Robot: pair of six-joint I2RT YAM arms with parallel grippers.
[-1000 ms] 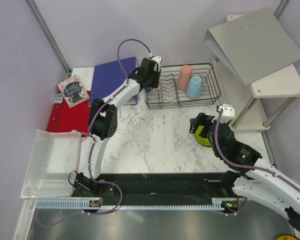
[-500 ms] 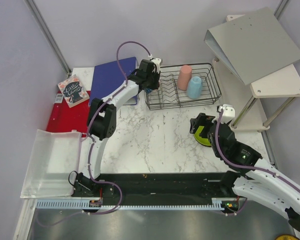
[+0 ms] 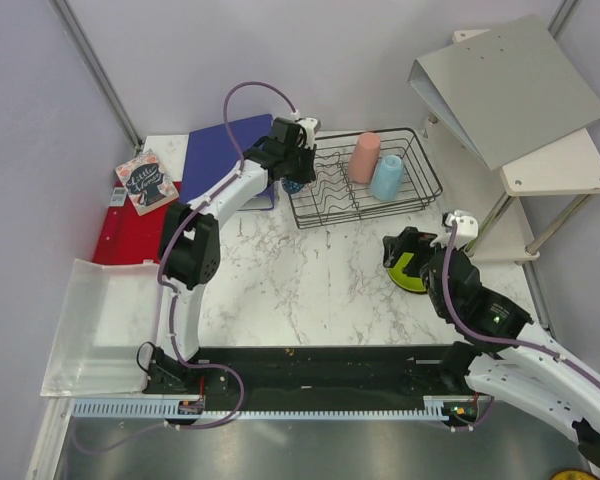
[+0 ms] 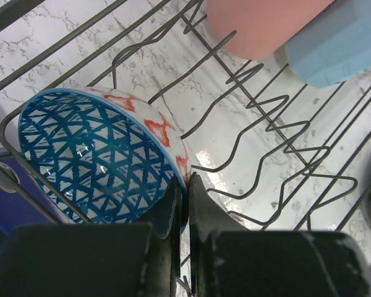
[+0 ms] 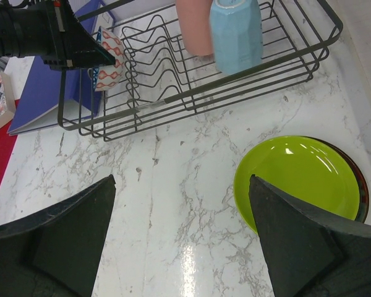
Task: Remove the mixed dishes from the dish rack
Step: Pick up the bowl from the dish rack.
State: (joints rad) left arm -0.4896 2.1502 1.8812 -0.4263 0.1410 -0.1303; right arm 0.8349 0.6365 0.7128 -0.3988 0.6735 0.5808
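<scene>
Just now the left gripper [image 4: 187,204] has been shut onto the rim of the small blue patterned bowl [image 4: 93,161]. A second ago the jaws were partly apart; now they are pinched nearly together on the bowl wall. The bowl is held tilted on edge at the left end of the dish rack [image 3: 365,208], not yet lifted clear. The tall pink cup [image 3: 364,156] and light blue cup [image 3: 386,177] are left at the right end. The right gripper [image 5: 180,213] is spread wide and empty, beside the lime-green bowl [image 5: 297,179] already out on the table. The grasp is judged done, so lift-out comes next.
</scene>
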